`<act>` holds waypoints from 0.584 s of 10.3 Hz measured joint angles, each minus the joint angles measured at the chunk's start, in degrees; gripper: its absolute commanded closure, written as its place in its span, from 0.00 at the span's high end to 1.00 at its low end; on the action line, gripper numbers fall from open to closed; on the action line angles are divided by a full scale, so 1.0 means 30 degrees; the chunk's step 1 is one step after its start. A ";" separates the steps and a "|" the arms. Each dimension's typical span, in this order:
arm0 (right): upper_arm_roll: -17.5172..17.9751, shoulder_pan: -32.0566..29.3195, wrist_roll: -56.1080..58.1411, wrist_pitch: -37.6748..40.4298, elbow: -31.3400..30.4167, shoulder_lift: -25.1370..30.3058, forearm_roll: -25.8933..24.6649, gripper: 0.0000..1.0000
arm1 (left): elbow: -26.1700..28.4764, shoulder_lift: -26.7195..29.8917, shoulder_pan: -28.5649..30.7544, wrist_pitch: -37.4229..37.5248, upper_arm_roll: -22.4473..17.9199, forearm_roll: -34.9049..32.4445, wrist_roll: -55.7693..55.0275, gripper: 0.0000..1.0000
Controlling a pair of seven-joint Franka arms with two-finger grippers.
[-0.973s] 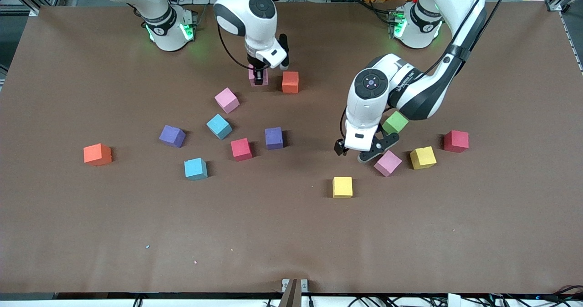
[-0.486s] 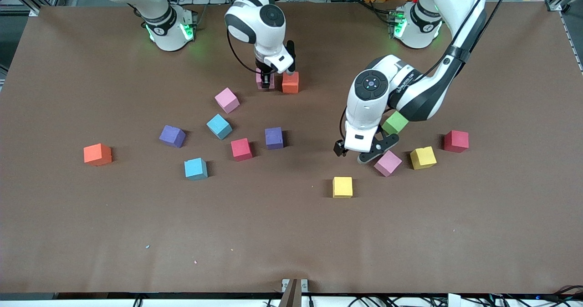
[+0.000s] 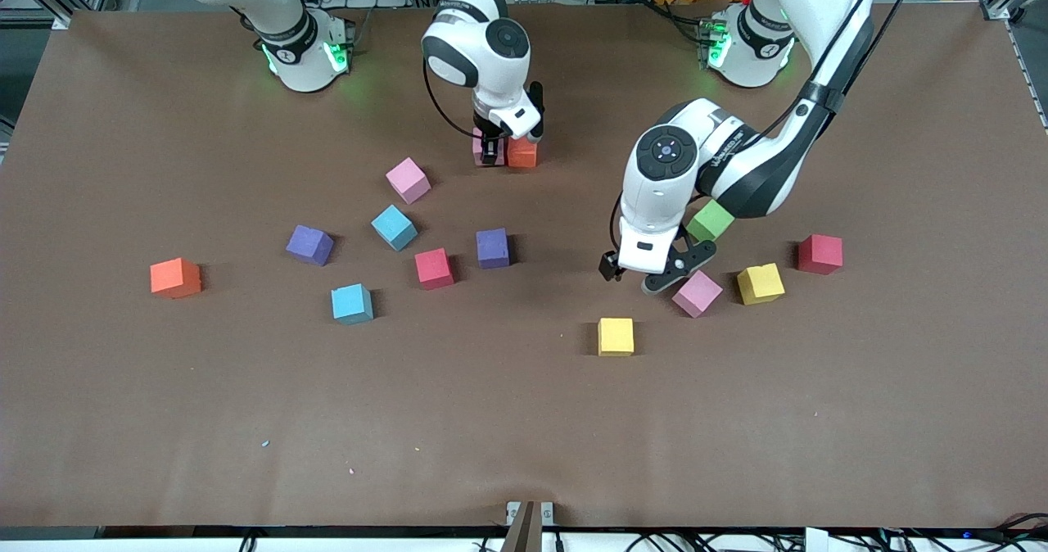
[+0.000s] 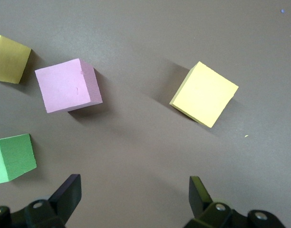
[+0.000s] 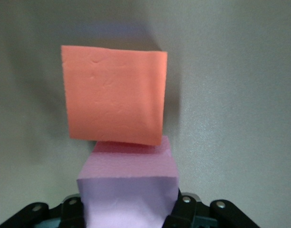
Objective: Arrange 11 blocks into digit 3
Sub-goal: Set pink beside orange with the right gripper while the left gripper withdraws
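A: Where is the right gripper (image 3: 490, 157)?
B: Low at the bench (image 3: 524, 437), clamped on a pink block (image 5: 131, 190) that touches an orange block (image 3: 522, 154) near the arm bases.

A: And the left gripper (image 3: 630, 276)?
B: Fingers spread wide, holding nothing, hanging over the bench near another pink block (image 3: 697, 293) and a green block (image 3: 710, 221).

A: The rest?
B: The other blocks lie scattered; a yellow block (image 3: 616, 337) sits nearest the camera.
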State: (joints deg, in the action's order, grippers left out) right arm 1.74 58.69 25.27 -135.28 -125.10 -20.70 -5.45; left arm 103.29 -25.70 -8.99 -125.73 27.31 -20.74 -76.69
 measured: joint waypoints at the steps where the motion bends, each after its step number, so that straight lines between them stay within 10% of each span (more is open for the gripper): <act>1: 0.0000 0.0001 -0.0175 -0.0019 0.0024 -0.0139 -0.0006 0.43 | 0.0000 -0.0004 -0.0017 0.0000 0.0012 0.0000 0.0000 1.00; 6: 0.0013 0.0260 -0.0360 -0.0034 0.0029 -0.0313 -0.0026 0.42 | 0.0000 -0.0076 -0.0247 0.0001 0.0183 0.0000 0.0000 1.00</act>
State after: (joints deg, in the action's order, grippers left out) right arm 1.78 59.47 24.19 -135.38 -125.01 -21.64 -5.53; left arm 103.28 -25.93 -9.73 -125.73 27.86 -20.74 -76.69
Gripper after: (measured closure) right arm 0.427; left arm 0.000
